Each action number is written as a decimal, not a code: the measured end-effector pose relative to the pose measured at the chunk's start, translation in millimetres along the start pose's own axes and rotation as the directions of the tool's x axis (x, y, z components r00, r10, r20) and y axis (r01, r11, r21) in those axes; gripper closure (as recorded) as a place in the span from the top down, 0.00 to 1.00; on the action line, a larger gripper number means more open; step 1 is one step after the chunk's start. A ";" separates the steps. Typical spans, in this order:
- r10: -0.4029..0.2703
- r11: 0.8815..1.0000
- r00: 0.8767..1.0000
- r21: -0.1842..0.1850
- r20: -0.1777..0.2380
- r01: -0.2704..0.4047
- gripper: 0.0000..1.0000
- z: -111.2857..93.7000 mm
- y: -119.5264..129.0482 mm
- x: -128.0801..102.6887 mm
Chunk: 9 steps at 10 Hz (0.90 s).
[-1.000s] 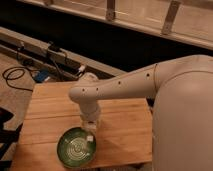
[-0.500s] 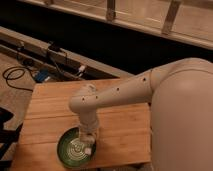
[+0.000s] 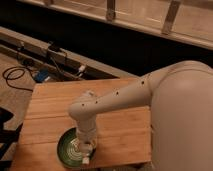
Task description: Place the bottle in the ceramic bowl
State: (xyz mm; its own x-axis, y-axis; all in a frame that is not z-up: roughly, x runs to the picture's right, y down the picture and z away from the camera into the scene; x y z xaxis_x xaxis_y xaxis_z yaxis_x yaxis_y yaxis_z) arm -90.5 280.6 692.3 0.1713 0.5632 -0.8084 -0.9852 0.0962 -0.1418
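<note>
The wooden table (image 3: 120, 107) fills the lower middle of the frame, its planks running left to right. Its far edge lies just under a dark strip of floor and a rail with cables (image 3: 22, 75) at the upper left; its left edge drops off toward the dim floor at the lower left. The near edge runs along the bottom of the frame, and the right side is covered by the robot's large white arm (image 3: 150, 95), which sweeps in from the right and bends down toward the lower left.

The widest bare stretch of wood is the left and upper-left part of the table, and there is a second open band between the bowl and the arm's bulk at the lower middle.

The ceramic bowl (image 3: 67, 148) sits at the lower left of the table, close to the near edge, with only a narrow strip of wood between its rim and that edge. Its green inside with pale rings shows on the left half; the right half is covered by the wrist.

The gripper (image 3: 86, 152) points straight down over the right side of the bowl. A small whitish shape at its tip may be the bottle (image 3: 86, 160), right at the bowl's lower-right rim; the gripper is shut on it.
</note>
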 end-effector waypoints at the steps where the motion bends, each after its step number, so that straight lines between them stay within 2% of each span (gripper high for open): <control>1: -0.025 1.000 1.000 0.008 -0.002 0.025 0.00 -2.2 5.2 4.8; 3: -0.066 0.998 0.998 0.022 0.001 0.066 0.01 -11.1 14.5 13.3; 4: -0.082 0.996 0.997 0.041 -0.006 0.082 0.04 -15.3 20.8 16.4; 9: -0.080 0.996 0.997 0.046 -0.007 0.080 0.04 -15.6 22.3 16.7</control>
State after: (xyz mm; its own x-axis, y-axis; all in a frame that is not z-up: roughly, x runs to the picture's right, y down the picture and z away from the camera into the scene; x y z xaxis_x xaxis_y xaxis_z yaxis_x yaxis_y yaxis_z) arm -109.6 279.3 666.7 0.2495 0.5479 -0.7985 -0.9674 0.1783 -0.1799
